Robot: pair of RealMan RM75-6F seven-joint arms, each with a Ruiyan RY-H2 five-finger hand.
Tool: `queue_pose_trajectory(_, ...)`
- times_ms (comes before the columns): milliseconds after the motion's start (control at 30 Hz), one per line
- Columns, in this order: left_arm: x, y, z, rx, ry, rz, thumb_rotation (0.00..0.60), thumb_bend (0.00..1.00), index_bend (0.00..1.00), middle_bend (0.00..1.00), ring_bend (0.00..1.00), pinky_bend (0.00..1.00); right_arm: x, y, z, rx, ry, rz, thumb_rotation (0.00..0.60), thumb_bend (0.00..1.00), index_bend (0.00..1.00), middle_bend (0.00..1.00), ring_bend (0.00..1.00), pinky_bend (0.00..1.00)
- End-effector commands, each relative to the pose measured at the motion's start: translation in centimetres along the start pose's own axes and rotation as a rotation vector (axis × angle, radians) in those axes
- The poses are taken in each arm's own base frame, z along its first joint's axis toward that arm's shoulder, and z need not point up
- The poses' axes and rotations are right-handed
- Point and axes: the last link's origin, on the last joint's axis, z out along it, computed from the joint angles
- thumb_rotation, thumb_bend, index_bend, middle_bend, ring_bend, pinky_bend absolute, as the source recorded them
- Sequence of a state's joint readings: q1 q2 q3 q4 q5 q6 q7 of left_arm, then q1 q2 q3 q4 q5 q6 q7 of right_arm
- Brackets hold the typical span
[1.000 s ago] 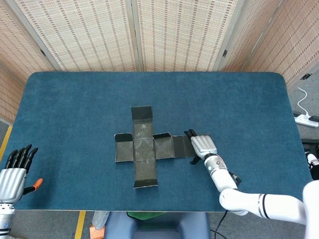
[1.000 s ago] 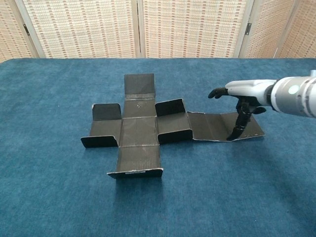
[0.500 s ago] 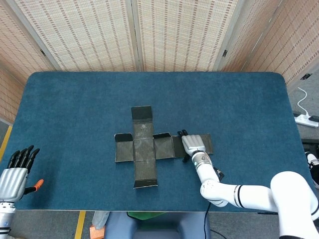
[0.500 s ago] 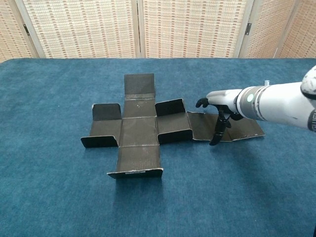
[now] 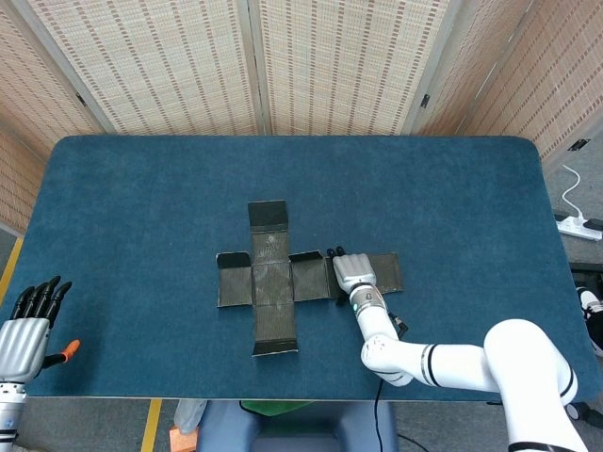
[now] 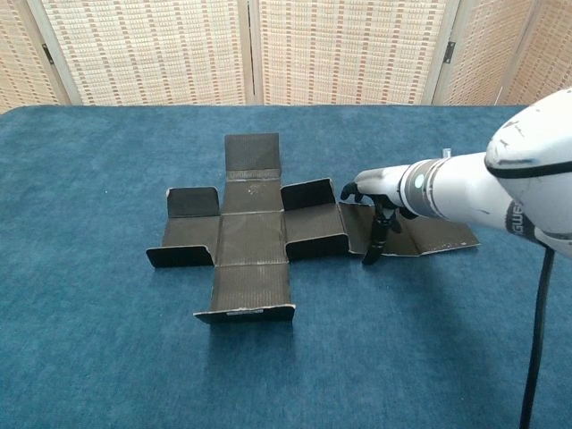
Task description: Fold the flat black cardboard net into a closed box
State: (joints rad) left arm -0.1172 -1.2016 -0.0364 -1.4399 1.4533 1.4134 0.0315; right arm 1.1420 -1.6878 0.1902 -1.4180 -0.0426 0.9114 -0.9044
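Now right hand (image 6: 375,198) nearer net (image 6: 253,232) centre, fingers spread, left hand (image 5: 28,325) open.

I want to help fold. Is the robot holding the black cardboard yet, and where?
No. The right hand only straddles the cardboard net's right flap; the left hand is empty.
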Motion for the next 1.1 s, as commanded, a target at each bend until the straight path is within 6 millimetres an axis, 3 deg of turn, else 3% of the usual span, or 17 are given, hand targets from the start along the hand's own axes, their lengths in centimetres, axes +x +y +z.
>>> queue_pose_trajectory(33, -0.1, -0.2, 0.0, 0.005, -0.004, -0.002, 0.6, 0.24, 0.0, 0.0, 0.0, 0.02, 0.0, -0.5, 0.2, -0.005, -0.002, -0.011, 0.6, 0.11, 0.0, 0.05, 0.7, 0.92)
queue_pose_trajectory(200, -0.2, -0.4, -0.1, 0.012, -0.004, -0.007, 0.6, 0.24, 0.0, 0.0, 0.0, 0.02, -0.1, -1.1, 0.5, -0.021, -0.005, -0.033, 0.6, 0.16, 0.05, 0.12, 0.71, 0.93)
queue_pose_trajectory(400, 0.0, -0.4, 0.6, -0.003, 0.022, -0.015, 0.6, 0.24, 0.0, 0.0, 0.0, 0.02, -0.3, -1.7, 0.5, -0.016, 0.014, -0.06, 0.6, 0.24, 0.35, 0.34, 0.74, 0.96)
queue_pose_trajectory(500, 0.1, -0.1, 1.8, -0.022, 0.058, -0.009, 0.6, 0.24, 0.03, 0.0, 0.03, 0.05, 0.0, -1.5, 0.0, 0.016, 0.057, -0.046, 0.6, 0.25, 0.43, 0.42, 0.75, 0.96)
queue_pose_trajectory(567, 0.1, 0.3, 2.9, -0.04, 0.073, -0.015, 0.6, 0.24, 0.1, 0.04, 0.14, 0.15, -0.1, -1.2, -0.4, 0.039, 0.09, -0.034, 0.6, 0.26, 0.45, 0.46, 0.76, 0.97)
queue_pose_trajectory(700, -0.1, 1.9, 6.1, -0.09, 0.086, -0.035, 0.6, 0.28, 0.24, 0.21, 0.52, 0.48, -0.8, -0.5, -1.3, 0.086, 0.176, -0.044, 0.6, 0.26, 0.47, 0.48, 0.77, 0.98)
queue_pose_trajectory(767, -0.4, 2.8, 7.7, -0.108, 0.086, -0.03, 0.6, 0.29, 0.26, 0.25, 0.6, 0.6, -1.2, -0.2, -1.7, 0.098, 0.214, -0.049, 0.6, 0.26, 0.47, 0.49, 0.77, 0.98)
queue_pose_trajectory(967, -1.3, 4.8, 10.5, -0.139, 0.06, -0.014, 0.6, 0.28, 0.22, 0.24, 0.66, 0.65, -1.9, 0.4, -2.3, 0.103, 0.301, -0.092, 0.6, 0.26, 0.47, 0.52, 0.78, 0.99)
queue_pose_trajectory(1000, -2.1, 6.7, 12.3, -0.171, 0.031, 0.024, 0.6, 0.27, 0.18, 0.21, 0.66, 0.66, -2.3, 0.7, -2.8, 0.097, 0.372, -0.158, 0.6, 0.26, 0.47, 0.52, 0.78, 0.99)
queue_pose_trajectory(1100, -3.3, 8.8, 14.3, -0.166, 0.017, 0.052, 0.6, 0.24, 0.12, 0.17, 0.66, 0.68, -3.4, 0.7, -3.4, 0.096, 0.429, -0.168, 0.6, 0.26, 0.47, 0.52, 0.78, 0.99)
